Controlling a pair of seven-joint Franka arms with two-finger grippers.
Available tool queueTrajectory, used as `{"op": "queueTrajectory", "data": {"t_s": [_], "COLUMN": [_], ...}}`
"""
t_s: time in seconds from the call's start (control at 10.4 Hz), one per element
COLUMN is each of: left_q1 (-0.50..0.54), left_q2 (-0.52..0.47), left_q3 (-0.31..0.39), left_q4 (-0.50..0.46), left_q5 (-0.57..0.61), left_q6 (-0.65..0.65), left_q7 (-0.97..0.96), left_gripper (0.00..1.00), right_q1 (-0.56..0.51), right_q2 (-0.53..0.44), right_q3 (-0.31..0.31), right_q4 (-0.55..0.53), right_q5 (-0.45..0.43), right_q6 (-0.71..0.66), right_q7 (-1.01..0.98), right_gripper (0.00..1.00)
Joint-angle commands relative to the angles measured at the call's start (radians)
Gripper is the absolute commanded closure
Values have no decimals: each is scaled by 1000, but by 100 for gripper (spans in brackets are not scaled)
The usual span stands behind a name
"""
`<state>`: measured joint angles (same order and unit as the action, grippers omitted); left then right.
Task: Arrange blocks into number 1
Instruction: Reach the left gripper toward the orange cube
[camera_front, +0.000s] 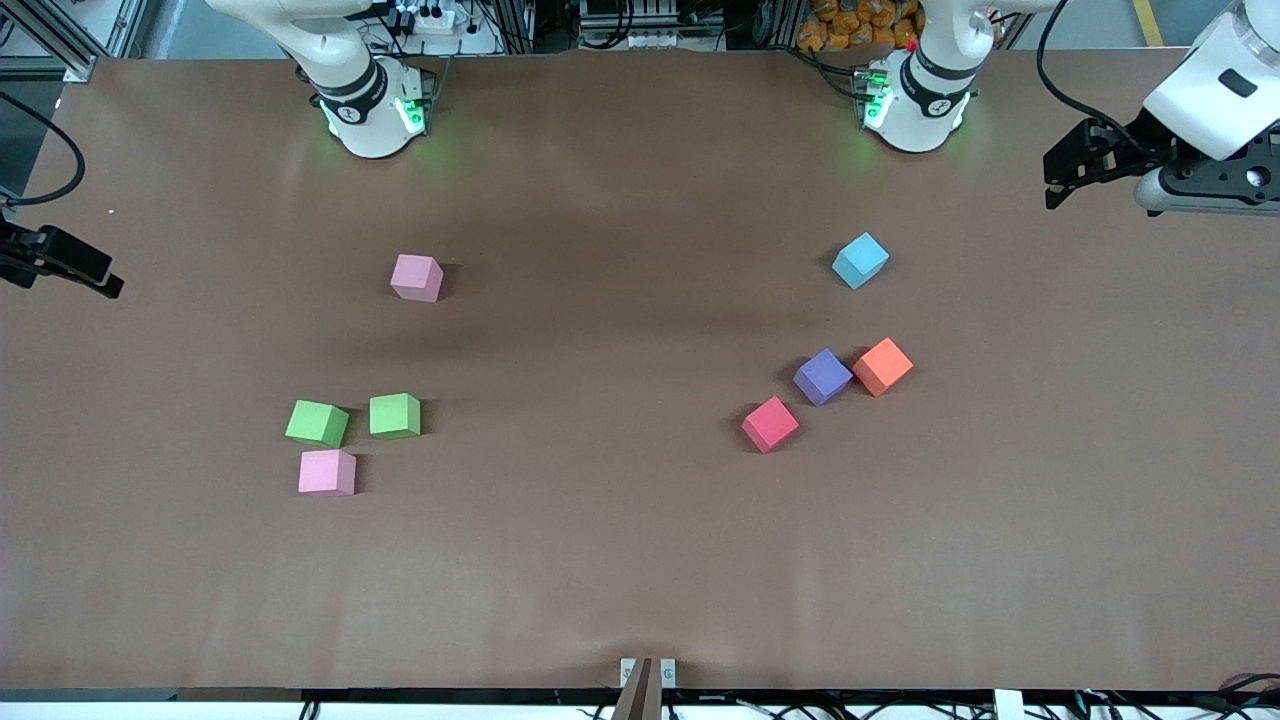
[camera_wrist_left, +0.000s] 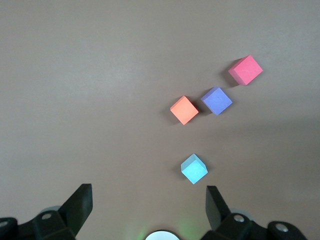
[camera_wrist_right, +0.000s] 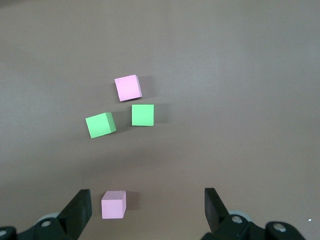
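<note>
Eight blocks lie on the brown table (camera_front: 620, 540) in two groups. Toward the right arm's end are a pink block (camera_front: 417, 277), two green blocks (camera_front: 317, 422) (camera_front: 395, 415) and, nearest the camera, a second pink block (camera_front: 327, 472). Toward the left arm's end lie the light blue (camera_front: 860, 260), orange (camera_front: 883, 366), purple (camera_front: 822, 377) and red (camera_front: 770, 424) blocks. My left gripper (camera_front: 1062, 178) (camera_wrist_left: 149, 192) hangs open and empty above its end of the table. My right gripper (camera_front: 62, 265) (camera_wrist_right: 147, 196) is open and empty too, high over its end, with the pink block (camera_wrist_right: 113, 204) below.
The two arm bases (camera_front: 375, 110) (camera_front: 915, 105) stand at the table's back edge. A small metal bracket (camera_front: 647, 672) sits at the middle of the front edge. A wide bare stretch of table lies between the two groups.
</note>
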<state>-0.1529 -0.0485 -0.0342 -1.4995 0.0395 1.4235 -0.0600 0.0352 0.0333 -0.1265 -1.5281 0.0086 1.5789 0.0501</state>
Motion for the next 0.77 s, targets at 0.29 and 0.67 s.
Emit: {"op": "queueTrajectory", "data": {"t_s": [0.29, 0.67], "left_q1": [-2, -33], "left_q2": [18, 125], "left_q3": [-1, -13], "left_q4": [8, -1], "left_q5": [-9, -10], "left_q6": [-20, 12], "left_q7": [11, -98], "left_gripper": [0, 0], "right_q1": [2, 3], "right_q2": [8, 19], "right_q3": [-1, 1], "right_q4": [23, 22], "right_q5": [-4, 1], "right_q6": [-17, -16], "right_q7": [-9, -4], "right_gripper": [0, 0]}}
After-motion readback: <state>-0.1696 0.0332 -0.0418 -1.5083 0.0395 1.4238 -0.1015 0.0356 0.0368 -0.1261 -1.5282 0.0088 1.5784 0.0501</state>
